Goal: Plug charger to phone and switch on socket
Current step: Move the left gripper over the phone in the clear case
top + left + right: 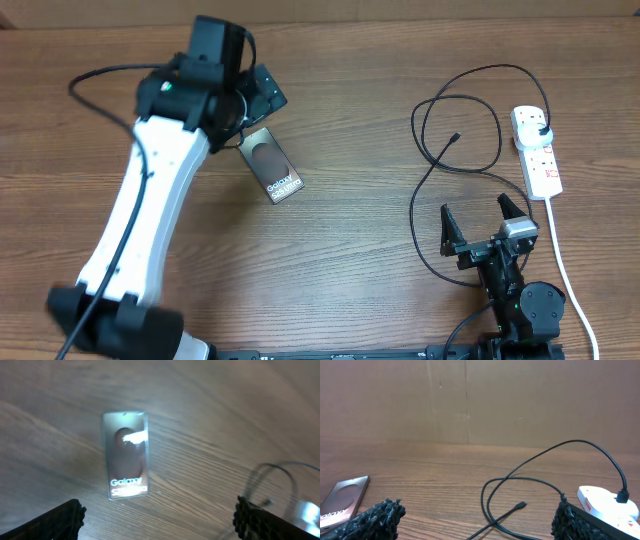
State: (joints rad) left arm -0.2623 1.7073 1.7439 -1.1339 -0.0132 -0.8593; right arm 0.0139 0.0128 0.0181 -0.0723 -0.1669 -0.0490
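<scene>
The phone (272,165) lies flat on the wooden table, its "Galaxy" text face up; it also shows in the left wrist view (125,455) and at the left of the right wrist view (342,502). My left gripper (262,100) hovers just beyond it, open and empty (160,522). The charger's black cable (470,120) loops at the right, its connector tip (455,137) (520,506) lying free on the table. Its plug (540,128) sits in the white socket strip (540,160) (607,500). My right gripper (480,218) is open and empty (477,522), near the cable loop.
The strip's white cord (565,260) runs down the right side past my right arm's base. A brown wall (470,400) stands behind the table's far edge. Bare wood lies between the phone and the cable.
</scene>
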